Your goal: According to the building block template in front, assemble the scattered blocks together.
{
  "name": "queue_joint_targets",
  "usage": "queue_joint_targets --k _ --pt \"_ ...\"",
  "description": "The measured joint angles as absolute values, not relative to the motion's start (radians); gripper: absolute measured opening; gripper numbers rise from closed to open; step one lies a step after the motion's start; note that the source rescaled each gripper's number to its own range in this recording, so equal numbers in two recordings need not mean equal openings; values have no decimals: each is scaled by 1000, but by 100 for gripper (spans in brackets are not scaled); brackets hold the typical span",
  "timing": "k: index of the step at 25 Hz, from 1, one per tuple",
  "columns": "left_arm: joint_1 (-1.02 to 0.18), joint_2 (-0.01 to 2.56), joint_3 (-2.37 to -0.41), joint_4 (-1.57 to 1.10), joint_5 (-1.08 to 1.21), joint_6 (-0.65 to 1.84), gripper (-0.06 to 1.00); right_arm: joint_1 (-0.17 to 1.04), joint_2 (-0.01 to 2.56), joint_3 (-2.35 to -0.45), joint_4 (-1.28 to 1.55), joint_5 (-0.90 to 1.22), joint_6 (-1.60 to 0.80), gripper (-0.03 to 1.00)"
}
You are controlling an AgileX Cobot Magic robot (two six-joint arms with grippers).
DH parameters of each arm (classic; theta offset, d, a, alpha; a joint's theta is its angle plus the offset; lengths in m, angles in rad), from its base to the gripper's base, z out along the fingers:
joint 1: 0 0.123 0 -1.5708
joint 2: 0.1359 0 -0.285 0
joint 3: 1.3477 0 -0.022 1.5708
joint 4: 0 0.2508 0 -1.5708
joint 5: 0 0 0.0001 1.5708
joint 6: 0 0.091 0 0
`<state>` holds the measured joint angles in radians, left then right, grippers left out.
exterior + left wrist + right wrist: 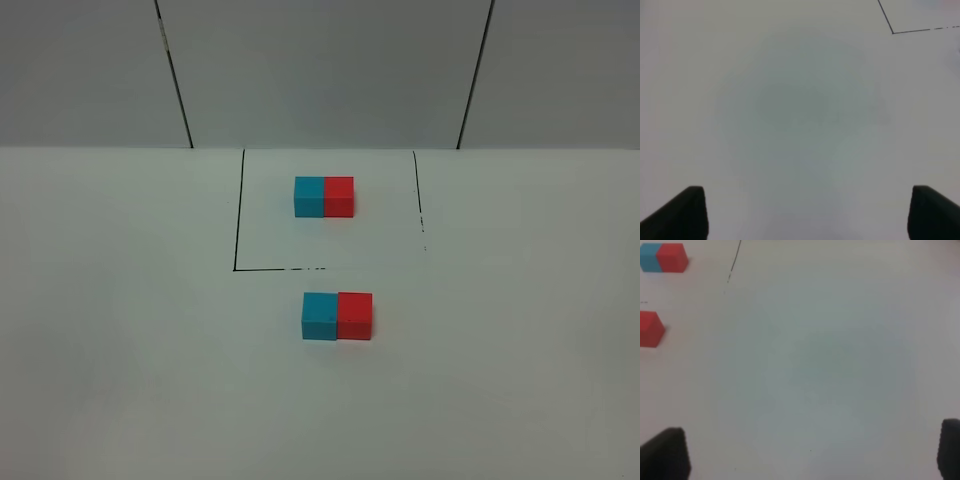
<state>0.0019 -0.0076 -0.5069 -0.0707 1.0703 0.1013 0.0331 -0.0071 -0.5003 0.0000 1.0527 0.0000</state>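
In the exterior high view the template [324,196], a joined cyan-left, red-right pair, sits inside a black-outlined square. In front of the square the larger cyan cube [319,316] and red cube [354,316] stand side by side, touching, cyan left and red right. No arm shows in that view. The left gripper [802,215] is open over bare table, with only its dark fingertips [682,212] in view. The right gripper [812,455] is open over bare table; its view shows the template [664,257] and the red cube [650,329] far off at the picture's edge.
The white table [120,350] carries a black-outlined square [238,220] at the back middle. A grey panelled wall [320,70] stands behind the table. A corner of the outline shows in the left wrist view [893,33].
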Motion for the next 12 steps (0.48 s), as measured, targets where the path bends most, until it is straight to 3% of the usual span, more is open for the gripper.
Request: queue_joint_targets --k 12 --pt "2 -8 -507 -71 1070 101 69 33 -7 -500 7 1053 0 100"
